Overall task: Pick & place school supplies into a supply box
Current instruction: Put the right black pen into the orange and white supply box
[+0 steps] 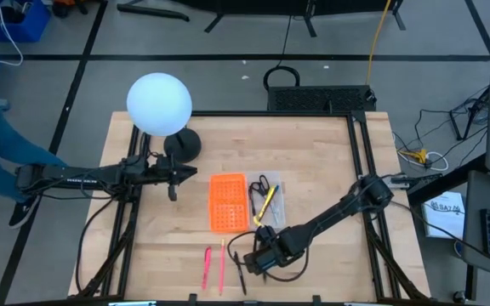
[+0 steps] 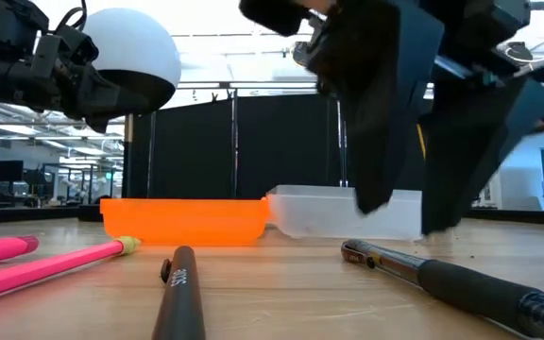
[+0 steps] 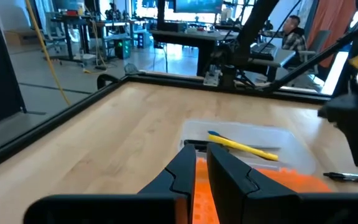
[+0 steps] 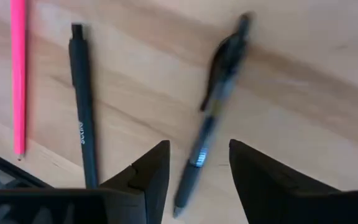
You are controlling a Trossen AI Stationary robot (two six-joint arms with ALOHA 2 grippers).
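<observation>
The supply box lies open mid-table, with its orange perforated half beside its clear half. A yellow pen and black-handled scissors lie in the clear half. Two pink pens and a black pen lie flat near the table's near edge. My right gripper is open and hovers just above a second black pen, with one finger on each side of it. In the low view its fingers stand clear of that pen. My left gripper is shut and waits in the air left of the box.
A white globe lamp on a black base stands at the table's far left, close to my left gripper. A black metal frame runs along the table's edges. Bare wood lies right of the clear half.
</observation>
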